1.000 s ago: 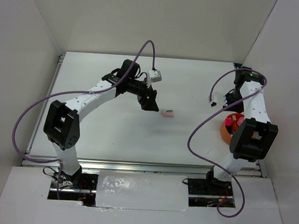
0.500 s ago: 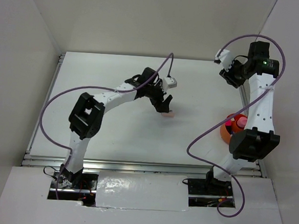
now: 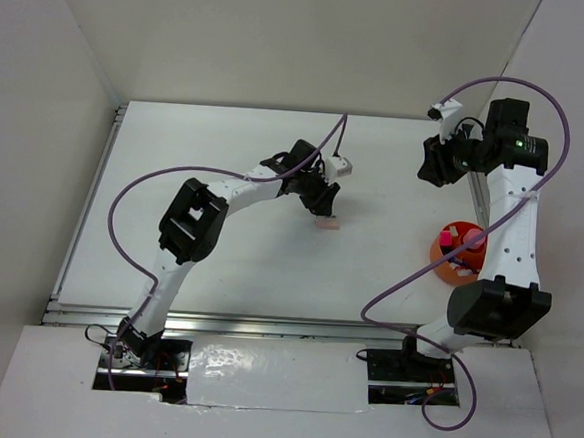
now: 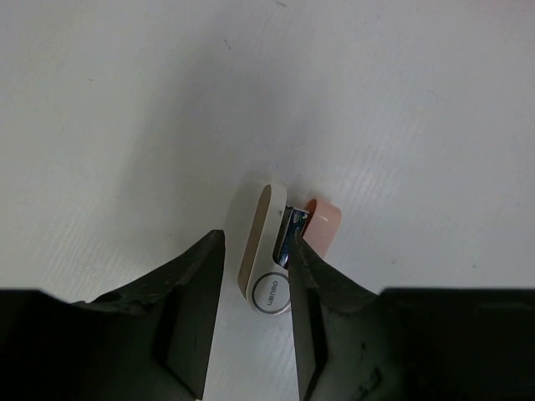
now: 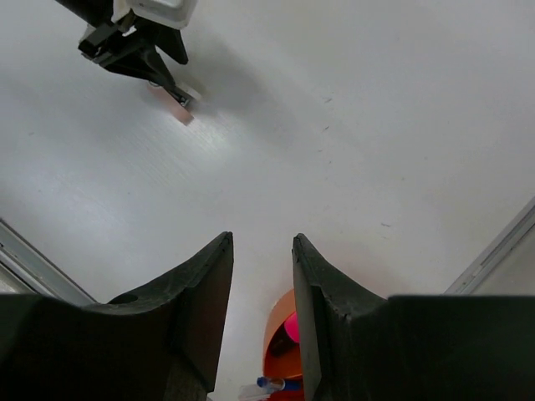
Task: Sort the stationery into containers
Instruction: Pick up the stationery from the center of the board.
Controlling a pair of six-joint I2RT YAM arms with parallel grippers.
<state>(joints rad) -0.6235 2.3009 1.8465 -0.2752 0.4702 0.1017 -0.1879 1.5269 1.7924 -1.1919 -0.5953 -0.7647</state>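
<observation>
A small white and pink stapler (image 4: pixel 323 224) lies on the white table near its middle. My left gripper (image 4: pixel 256 251) is down over it with the jaws around it. The right finger touches its side, and a thin gap shows at the left finger. From above, the left gripper (image 3: pixel 323 211) covers only the back edge of the stapler (image 3: pixel 328 224). My right gripper (image 3: pixel 432 173) hangs open and empty, high over the back right. An orange cup (image 3: pixel 440 257) at the right holds a pink tube (image 3: pixel 466 234) and pens. The wrist view shows the same cup (image 5: pixel 278 322) below the right gripper (image 5: pixel 262 242).
White enclosure walls stand on the left, back and right. A metal rail (image 3: pixel 84 205) runs along the table's left edge and another (image 5: pixel 501 242) along the right, close to the cup. Purple cables loop over both arms.
My left gripper moved right to the stapler, came down over it and narrowed its jaws. The right arm lifted away from the orange cup and swung toward the back.
</observation>
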